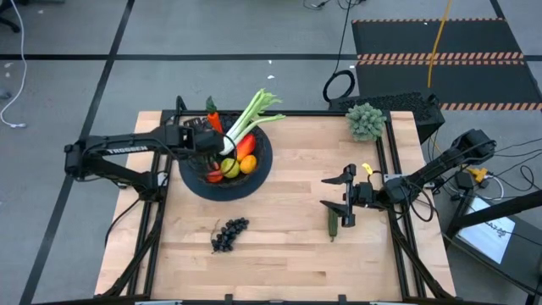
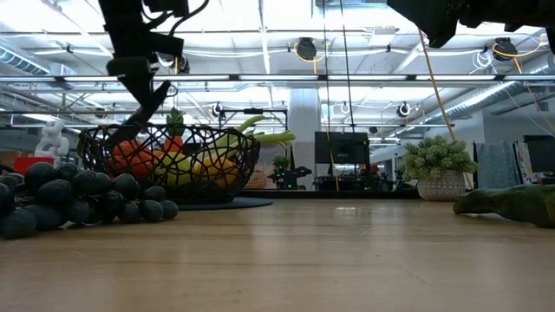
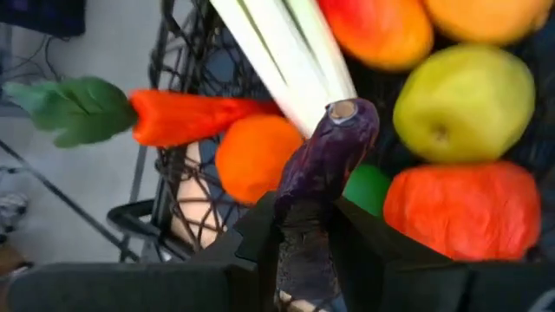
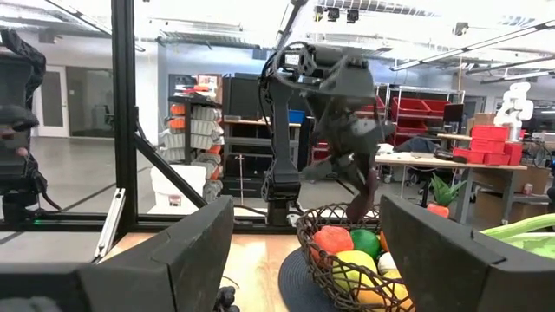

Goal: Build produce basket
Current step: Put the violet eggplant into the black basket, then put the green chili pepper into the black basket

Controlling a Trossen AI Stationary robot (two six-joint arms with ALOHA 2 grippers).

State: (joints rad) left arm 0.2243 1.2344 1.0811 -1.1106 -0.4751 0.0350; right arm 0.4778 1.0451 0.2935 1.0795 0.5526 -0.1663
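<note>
Left wrist view: eggplant [image 3: 323, 199] clamped in left end effector [image 3: 303, 251], over basket [image 1: 195, 182]

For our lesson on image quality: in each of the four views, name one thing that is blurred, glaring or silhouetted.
High view: even light, no strong glare. Low view: bright ceiling lights leave the basket and grapes dark against them. Left wrist view: the eggplant in the left gripper and nearby fruit look soft. Right wrist view: the right gripper fingers loom dark and blurred.
</note>
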